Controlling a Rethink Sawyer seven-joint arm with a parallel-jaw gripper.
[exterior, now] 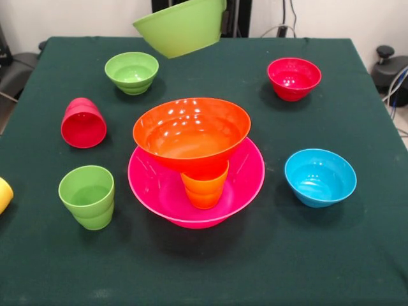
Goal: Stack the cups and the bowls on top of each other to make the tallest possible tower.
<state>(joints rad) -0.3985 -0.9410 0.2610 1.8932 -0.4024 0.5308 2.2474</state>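
The very large pink bowl [248,182] sits mid-table. An orange cup [204,189] stands in it, and the large orange bowl [191,132] rests on that cup, slightly tilted. The large green bowl [182,27] hangs tilted in the air at the top edge, above the table's far side. My gripper [225,16] shows only as a dark part at that bowl's right rim and holds it. The small green bowl [132,72], small red bowl [294,78] and small blue bowl [320,177] stand apart. The red cup [83,123] lies on its side. The green cup [87,196] stands upright. The yellow cup [3,194] is cut by the left edge.
The table has a dark green cloth [210,268]. The robot's pedestal [239,16] and cables stand behind the far edge. Black equipment [390,67] sits off the table at the right.
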